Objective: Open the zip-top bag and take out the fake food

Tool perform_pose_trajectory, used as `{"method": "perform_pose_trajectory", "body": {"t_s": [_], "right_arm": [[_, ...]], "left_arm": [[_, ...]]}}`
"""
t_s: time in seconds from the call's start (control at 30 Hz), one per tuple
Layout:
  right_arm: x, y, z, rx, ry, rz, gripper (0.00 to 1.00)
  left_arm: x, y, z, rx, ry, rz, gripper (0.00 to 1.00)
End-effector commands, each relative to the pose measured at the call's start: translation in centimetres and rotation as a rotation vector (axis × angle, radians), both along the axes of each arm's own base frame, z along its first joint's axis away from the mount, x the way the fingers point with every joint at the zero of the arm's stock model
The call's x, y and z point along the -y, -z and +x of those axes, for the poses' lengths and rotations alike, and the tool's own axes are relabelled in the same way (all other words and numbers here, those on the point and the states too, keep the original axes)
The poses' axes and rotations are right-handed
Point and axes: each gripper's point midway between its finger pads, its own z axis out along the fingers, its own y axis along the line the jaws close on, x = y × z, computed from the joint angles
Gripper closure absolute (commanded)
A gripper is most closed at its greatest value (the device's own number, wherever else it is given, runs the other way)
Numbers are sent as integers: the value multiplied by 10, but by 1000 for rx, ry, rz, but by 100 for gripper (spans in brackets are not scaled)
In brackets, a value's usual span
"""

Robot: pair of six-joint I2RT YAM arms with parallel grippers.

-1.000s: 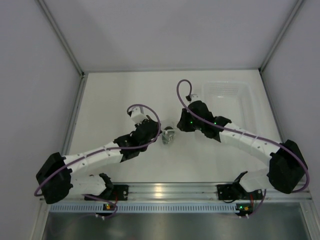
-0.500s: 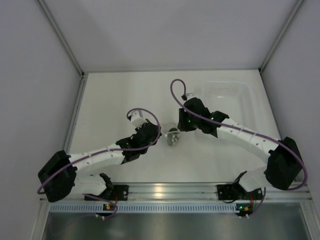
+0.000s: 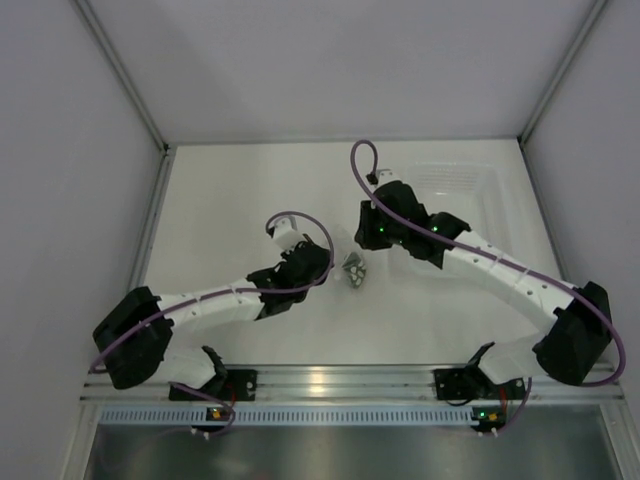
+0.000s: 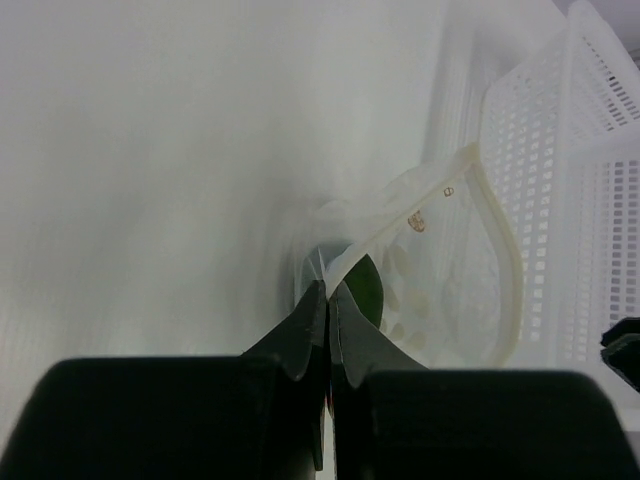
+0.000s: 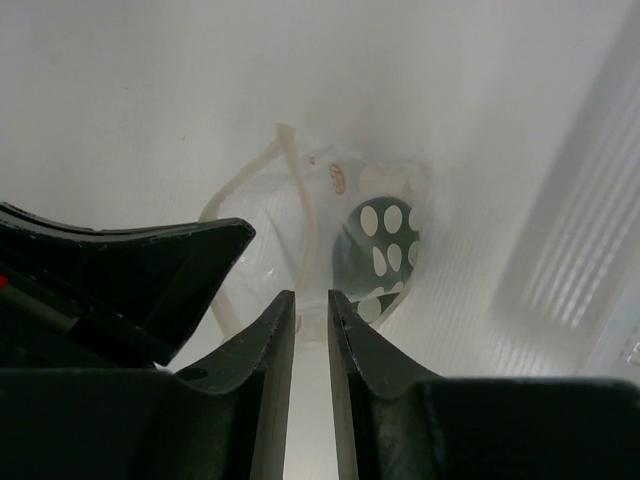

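Left gripper has its fingers pressed together on one lip of the bag. The right gripper, on the tray side, has its fingers drawn in to a thin slit with nothing in it; the other lip is free. Over the last second the bag has slid a little toward the tray, and the left arm has stretched after it. The bag sits between the two grippers, near the tray but apart from it. Its zip rim stands in an open loop, and the green food piece shows inside, at the end away from the tray, by the left fingertips. Judging from this, the opening is done or nearly so; the food is not yet out.
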Motion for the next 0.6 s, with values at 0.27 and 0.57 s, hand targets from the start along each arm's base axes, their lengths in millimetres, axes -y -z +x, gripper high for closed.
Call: {"method": "perform_pose_trajectory", "body": {"t_s": [0.27,0.57], "right_arm": [[-31,-30,-2,24,-4,88,87],[-29,22,2,-53,78,34,92]], "left_arm": [[38,-43,4,69,33,-81,100],[46,-43,0,65,6,-122,100]]}}
